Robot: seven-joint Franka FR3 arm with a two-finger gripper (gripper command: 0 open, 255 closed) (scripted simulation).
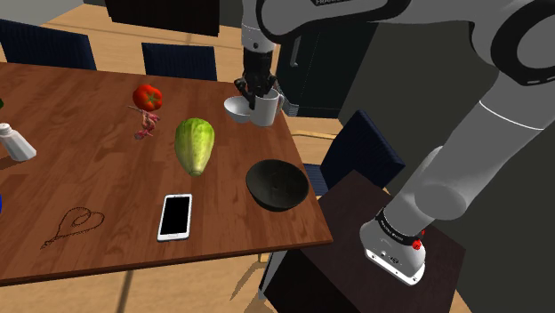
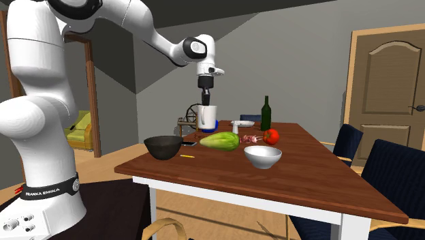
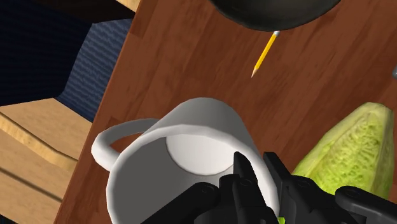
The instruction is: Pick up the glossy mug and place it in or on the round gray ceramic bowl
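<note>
My black gripper (image 1: pixel 259 89) is shut on the rim of a glossy white mug (image 1: pixel 266 108), one finger inside and one outside. The mug (image 2: pixel 208 117) hangs a little above the table's far end in the shoulder view, handle out to the side. In the wrist view the mug (image 3: pixel 184 162) sits tilted under the gripper (image 3: pixel 257 173). A round dark grey bowl (image 1: pixel 277 184) stands on the table's edge nearest the stand, and it shows ahead of the mug as the bowl (image 3: pixel 273 11). In the second exterior view this bowl (image 2: pixel 163 146) is left of the mug.
A white bowl (image 1: pixel 237 109) stands beside the mug's spot. Between it and the dark bowl lies a green cabbage (image 1: pixel 195 144). A yellow pencil (image 3: pixel 265 53), phone (image 1: pixel 175 216), tomato (image 1: pixel 148 96), necklace (image 1: pixel 76 224), shaker (image 1: pixel 16 142) and green bottle (image 2: pixel 266 112) are on the wooden table (image 1: pixel 80 98). Blue chairs (image 1: pixel 360 151) surround it.
</note>
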